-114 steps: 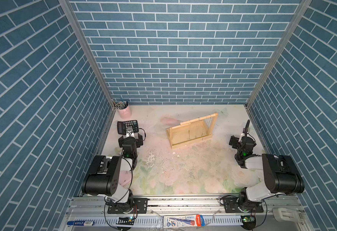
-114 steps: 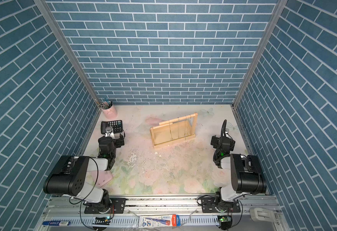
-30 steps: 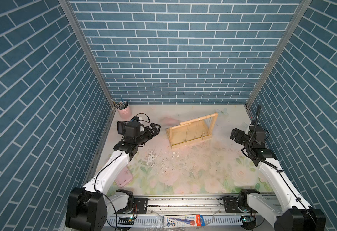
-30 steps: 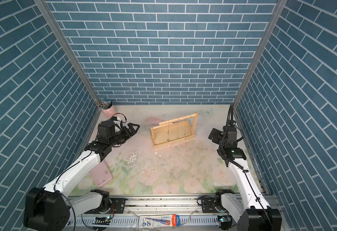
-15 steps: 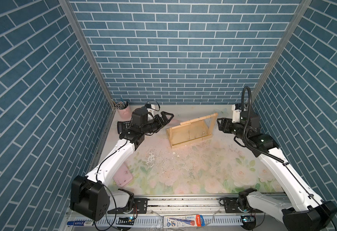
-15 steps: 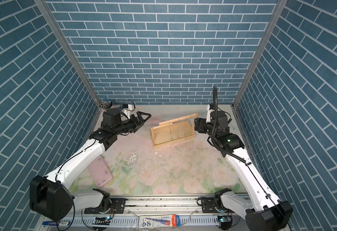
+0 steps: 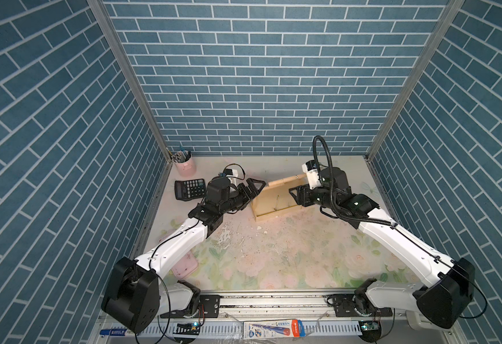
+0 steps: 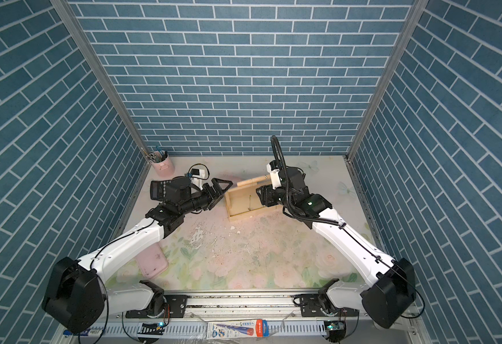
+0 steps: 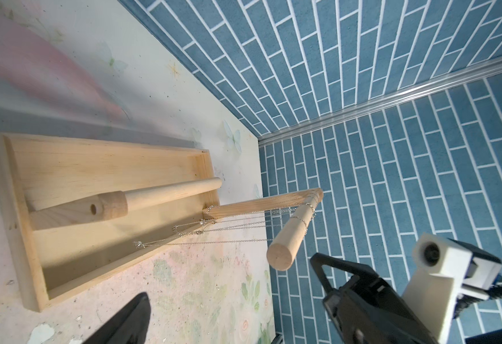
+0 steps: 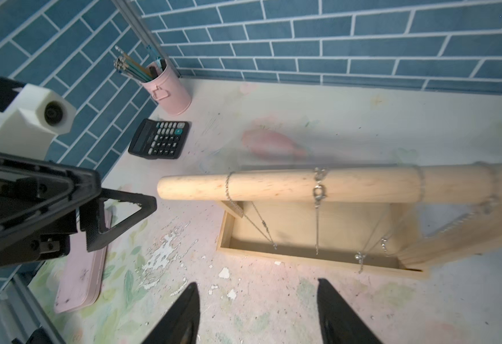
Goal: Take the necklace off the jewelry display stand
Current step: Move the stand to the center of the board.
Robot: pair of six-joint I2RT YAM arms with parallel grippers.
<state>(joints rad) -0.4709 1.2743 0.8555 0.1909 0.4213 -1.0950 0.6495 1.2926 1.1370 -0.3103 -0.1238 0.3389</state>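
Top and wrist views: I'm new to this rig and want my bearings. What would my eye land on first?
The pale wooden jewelry display stand at the back middle of the table stands out, with thin silver chains draped over its dowel bar. The left fingers and right fingers flank it from either side, spread open and holding nothing. A pink pencil cup stands in the back corner.

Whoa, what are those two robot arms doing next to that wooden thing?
They are set to take a necklace off the jewelry display stand. Thin silver necklaces hang from its round top bar. The left gripper is beside one end of the stand, wide open, and the right gripper is at the other end, its jaws apart too. Neither one touches a chain or holds anything yet.
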